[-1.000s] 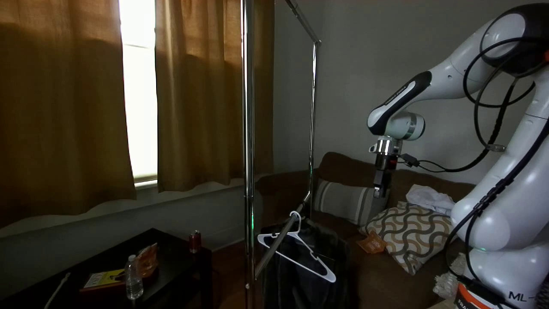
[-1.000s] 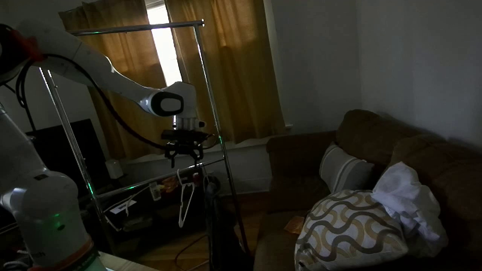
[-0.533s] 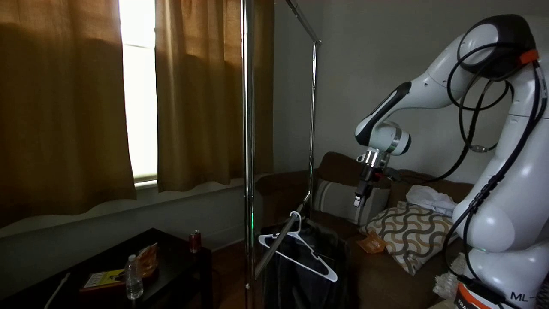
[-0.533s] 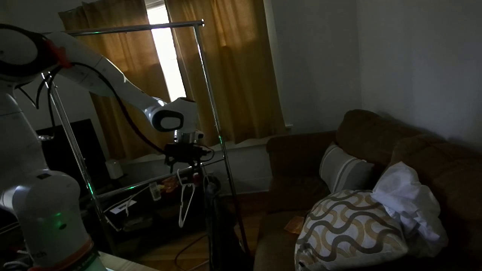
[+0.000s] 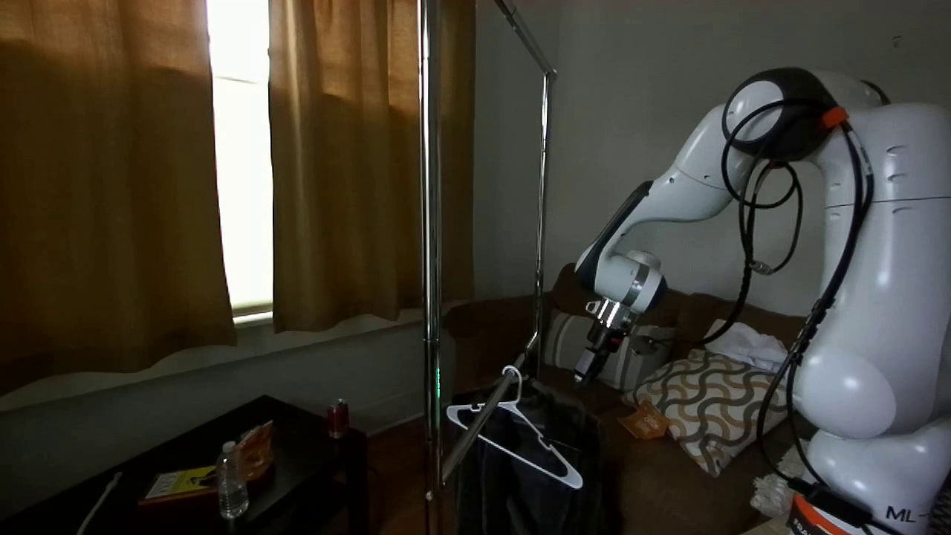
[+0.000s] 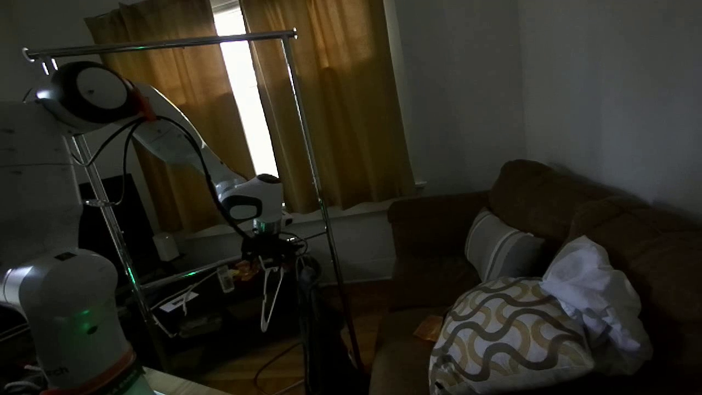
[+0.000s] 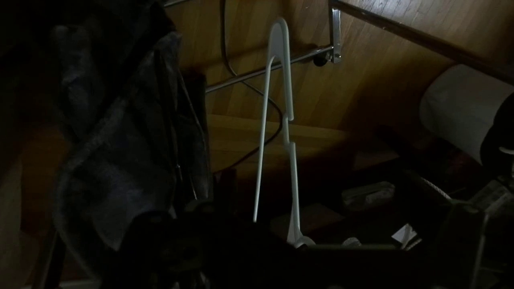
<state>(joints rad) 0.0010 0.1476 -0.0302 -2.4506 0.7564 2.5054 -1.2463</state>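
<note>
Tool (image 5: 582,375) hangs near white hanger (image 7: 294,164), wooden floor (image 7: 313,96) below, curtains (image 6: 345,109) beyond.

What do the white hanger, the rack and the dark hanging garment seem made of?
White hanger: probably smooth plastic, given its even colour and moulded-looking notches. Rack: likely polished, chromed metal, from the sharp highlights. Dark garment: soft cloth, perhaps fleecy, judging by its fuzzy surface; dim light leaves the fibre open.
</note>
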